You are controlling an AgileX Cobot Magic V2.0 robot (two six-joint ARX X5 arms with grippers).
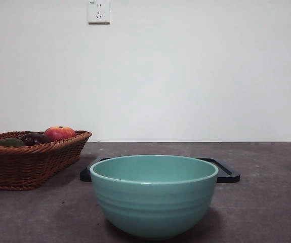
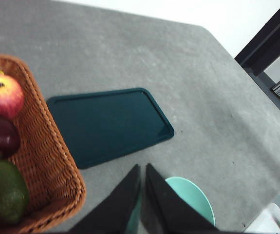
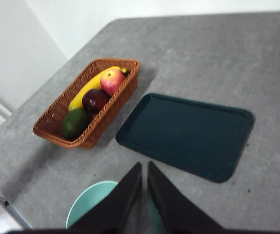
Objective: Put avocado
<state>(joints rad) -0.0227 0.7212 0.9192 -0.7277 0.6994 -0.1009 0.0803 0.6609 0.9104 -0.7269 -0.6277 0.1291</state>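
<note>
The rounded, dull dark-green avocado (image 3: 74, 123) with smooth matte skin is seen lying at one end of the brown woven wicker basket (image 3: 111, 111). Beside it in the basket a dark purple fruit (image 3: 94, 100) is found, then a red-orange apple (image 3: 112, 80), with a yellow banana (image 3: 88, 89) along the far wall. In the front view only the top of the avocado (image 1: 7, 143) is shown above the basket rim (image 1: 39, 147), at the left of the table.

A flat dark teal rectangular tray (image 3: 188, 134) is laid just beside the basket on the grey speckled table (image 3: 227, 63), and a pale mint-green ceramic bowl (image 1: 154, 195) is set in front of the tray. Open table surface is left around the tray and out to the rounded table corners.

The left gripper (image 2: 143, 171) and the right gripper (image 3: 144, 168) are both held above the bowl side of the table, each with its black jaws pressed together and nothing between them. Neither arm is shown in the front view. The bowl is partly covered by the jaws in both wrist views, and the tray is largely hidden behind the bowl in the front view. The right wrist view is slightly blurred.
</note>
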